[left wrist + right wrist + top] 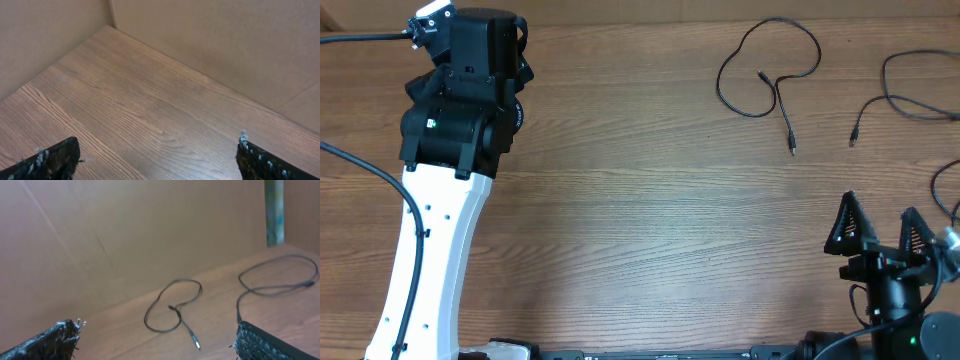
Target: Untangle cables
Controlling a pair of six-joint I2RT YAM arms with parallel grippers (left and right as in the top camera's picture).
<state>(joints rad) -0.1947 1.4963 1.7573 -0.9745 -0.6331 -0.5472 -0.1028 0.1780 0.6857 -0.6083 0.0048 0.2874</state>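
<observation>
Jaws spread wide and empty on left gripper (159,146) and right gripper (156,339).
We judge the looped cable (172,308), right of centre, light and limp; best pinched near its plug (195,342).

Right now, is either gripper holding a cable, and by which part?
Nothing is held: left gripper and right gripper stand open, clear of the cables.

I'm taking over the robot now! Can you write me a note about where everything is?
Left gripper: open, empty, over bare table near the far left corner.
Right gripper: open, empty, at the near right edge.
Looped cable: far side, right of centre, crossing over itself.
Second cable: further right, apart from the first, running out of view.
Done: these two cables lie apart.
Left: open out the loop.
</observation>
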